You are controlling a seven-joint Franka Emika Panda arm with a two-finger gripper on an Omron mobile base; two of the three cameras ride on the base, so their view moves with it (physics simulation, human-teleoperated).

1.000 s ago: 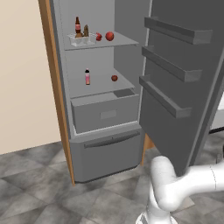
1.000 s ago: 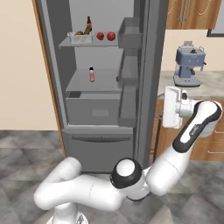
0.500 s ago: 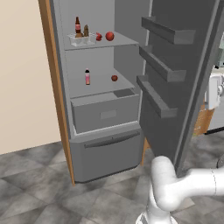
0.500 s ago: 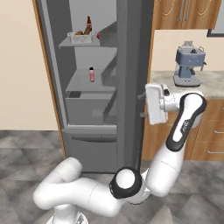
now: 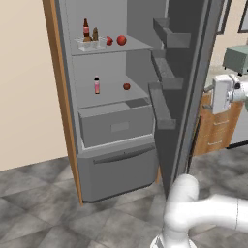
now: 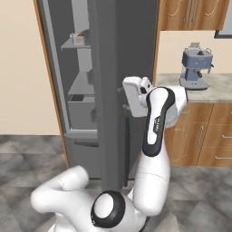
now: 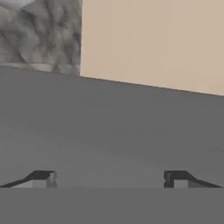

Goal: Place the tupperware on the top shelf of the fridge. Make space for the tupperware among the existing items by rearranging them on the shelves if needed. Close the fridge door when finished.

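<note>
I've swung the fridge door [image 5: 186,87] about half shut; my claw [image 7: 109,178], released and spread wide, presses its outer face. The tupperware [image 5: 88,44] sits on the top shelf [image 5: 131,46] beside the brown bottle [image 5: 85,29], so only closing remains

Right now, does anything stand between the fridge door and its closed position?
Nothing visible does. The door stands about half shut, its bins clear of the shelves. The open pincer faces the door's outer side.
</note>
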